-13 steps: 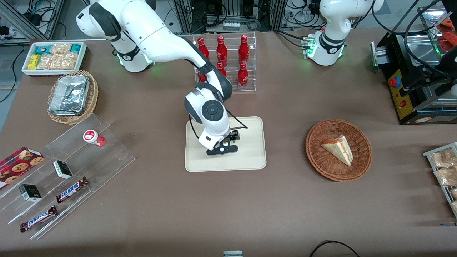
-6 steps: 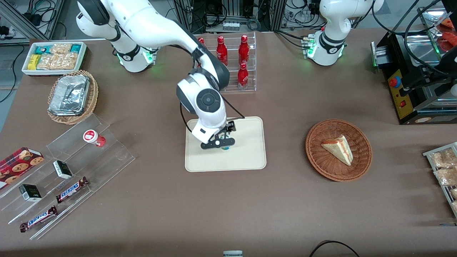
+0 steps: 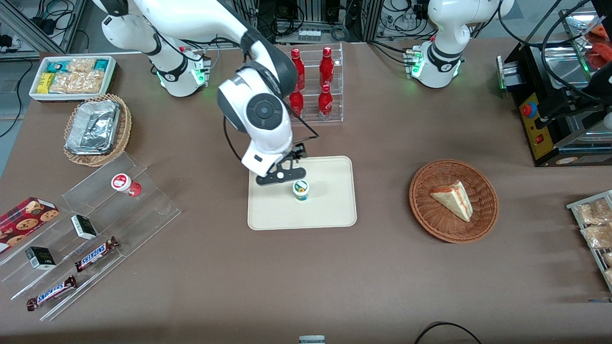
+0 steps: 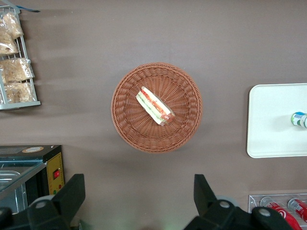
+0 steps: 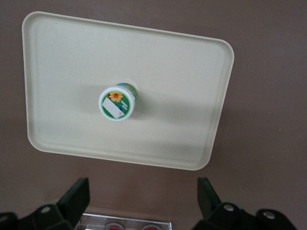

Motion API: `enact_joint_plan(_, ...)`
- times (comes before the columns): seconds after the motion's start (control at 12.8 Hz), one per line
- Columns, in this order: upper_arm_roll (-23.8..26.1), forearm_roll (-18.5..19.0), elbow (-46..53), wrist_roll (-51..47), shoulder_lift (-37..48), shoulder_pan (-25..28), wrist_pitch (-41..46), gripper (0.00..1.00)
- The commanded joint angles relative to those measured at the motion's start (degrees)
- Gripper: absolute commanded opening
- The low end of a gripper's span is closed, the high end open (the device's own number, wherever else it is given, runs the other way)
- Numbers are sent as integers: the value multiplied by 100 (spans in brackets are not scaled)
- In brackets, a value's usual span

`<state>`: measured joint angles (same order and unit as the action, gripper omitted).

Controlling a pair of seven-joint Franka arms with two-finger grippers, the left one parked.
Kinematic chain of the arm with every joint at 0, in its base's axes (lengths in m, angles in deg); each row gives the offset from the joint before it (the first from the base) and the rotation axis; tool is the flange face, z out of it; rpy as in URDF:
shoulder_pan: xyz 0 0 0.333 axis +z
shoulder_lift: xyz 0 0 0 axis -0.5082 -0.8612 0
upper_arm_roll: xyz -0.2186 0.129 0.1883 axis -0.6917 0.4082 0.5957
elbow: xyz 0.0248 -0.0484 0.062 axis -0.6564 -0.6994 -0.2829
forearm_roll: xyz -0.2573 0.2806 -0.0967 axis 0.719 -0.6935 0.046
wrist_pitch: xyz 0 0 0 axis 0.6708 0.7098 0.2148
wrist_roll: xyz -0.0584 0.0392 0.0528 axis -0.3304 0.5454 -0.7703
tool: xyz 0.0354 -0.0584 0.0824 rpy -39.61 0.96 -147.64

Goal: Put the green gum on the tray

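The green gum (image 3: 300, 189) stands upright near the middle of the cream tray (image 3: 330, 210), its white lid with the green mark facing up. My right gripper (image 3: 281, 175) hangs above the tray's edge that is farther from the front camera, raised and apart from the gum. In the right wrist view the gum (image 5: 117, 103) sits alone on the tray (image 5: 182, 72), and the gripper (image 5: 143, 199) is open, its dark fingers (image 5: 76, 196) spread wide with nothing between them. The left wrist view catches the gum (image 4: 298, 118) on the tray (image 4: 268, 134).
A clear rack of red bottles (image 3: 311, 86) stands just past the gripper, farther from the camera. A wicker basket with a sandwich (image 3: 453, 200) lies toward the parked arm's end. A red-lidded bottle (image 3: 125, 184) and snack bars sit on an acrylic stand toward the working arm's end.
The gripper let go of the green gum, rose, and drew back from the front camera toward the bottle rack. The gum stays standing on the tray.
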<state>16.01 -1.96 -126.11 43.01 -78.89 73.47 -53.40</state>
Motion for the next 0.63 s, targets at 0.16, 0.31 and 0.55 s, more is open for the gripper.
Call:
enact_joint_plan(0.16, 13, 2, -292, 427, 698, -511, 599, 100)
enact_joint_plan(0.31, 66, 2, -766, 454, 1234, -1107, 582, 100)
enact_joint_plan(0.55, 66, 11, -987, 1171, 1683, -1811, 599, 100)
